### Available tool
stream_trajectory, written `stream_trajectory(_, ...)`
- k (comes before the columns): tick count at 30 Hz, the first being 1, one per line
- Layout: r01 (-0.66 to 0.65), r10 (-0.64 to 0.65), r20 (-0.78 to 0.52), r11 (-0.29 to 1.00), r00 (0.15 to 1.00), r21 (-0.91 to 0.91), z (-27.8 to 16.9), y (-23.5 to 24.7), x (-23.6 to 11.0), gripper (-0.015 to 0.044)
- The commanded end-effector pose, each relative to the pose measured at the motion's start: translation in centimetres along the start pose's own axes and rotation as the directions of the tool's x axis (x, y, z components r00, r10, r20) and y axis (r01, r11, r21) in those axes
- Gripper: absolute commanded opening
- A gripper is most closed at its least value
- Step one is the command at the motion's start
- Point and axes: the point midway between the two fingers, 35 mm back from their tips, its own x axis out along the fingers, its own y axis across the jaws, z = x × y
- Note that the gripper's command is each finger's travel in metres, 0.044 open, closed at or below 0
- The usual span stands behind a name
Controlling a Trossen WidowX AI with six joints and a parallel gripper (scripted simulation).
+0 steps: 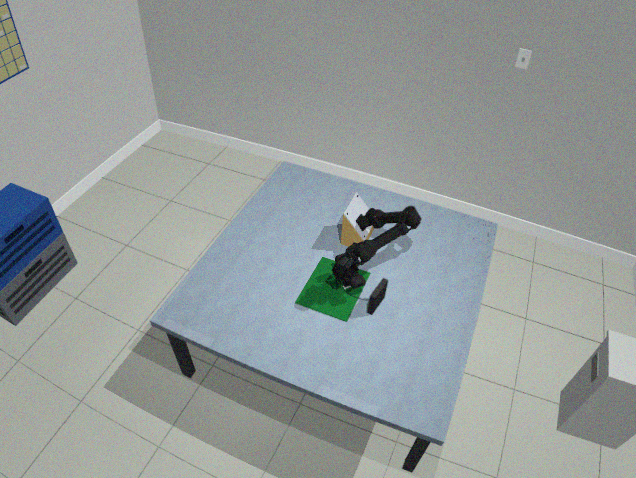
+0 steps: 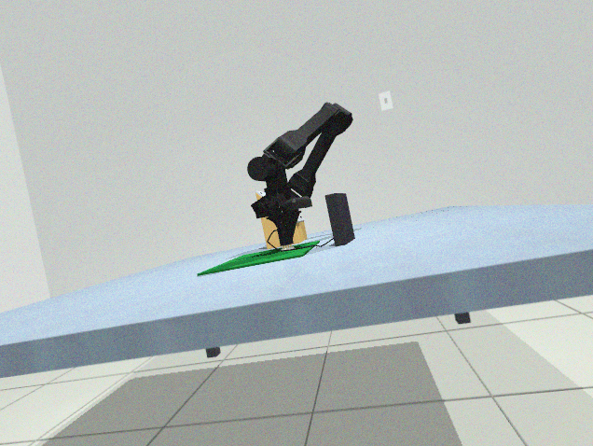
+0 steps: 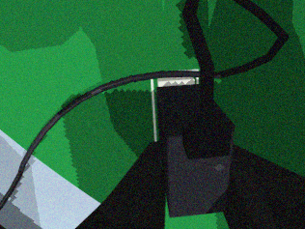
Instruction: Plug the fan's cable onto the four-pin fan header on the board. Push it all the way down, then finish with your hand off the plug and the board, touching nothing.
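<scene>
One tool grips the plug over the header.

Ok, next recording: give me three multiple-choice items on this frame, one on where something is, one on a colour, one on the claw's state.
1. Where does the dark fan stand?
A. on the table beside the board
B. on top of the board
C. on the floor

2. What colour is the board?
A. blue
B. green
C. red

3. What is the claw doing?
A. open, above the board
B. shut on nothing
C. shut on the plug

Answers:
1 A: the top view shows the fan upright on the table, just off the board's edge.
2 B: the flat board is green in all three views.
3 C: the wrist view shows the black plug held between the fingers, right at the white header, with the cable trailing off.
</scene>
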Motion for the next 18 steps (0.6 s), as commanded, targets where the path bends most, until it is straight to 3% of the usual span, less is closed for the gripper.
stream_trajectory(1, -0.004, 0.004, -0.004, 1.0, 1.0, 0.005, -0.05, -0.02, 0.29, 0.0)
stream_trajectory(13, -0.004, 0.004, -0.004, 1.0, 1.0, 0.005, -0.06, -0.02, 1.12, 0.0)
stream_trajectory(18, -0.003, 0.003, 0.0, 1.0, 1.0, 0.001, 0.03, -0.01, 0.79, 0.0131)
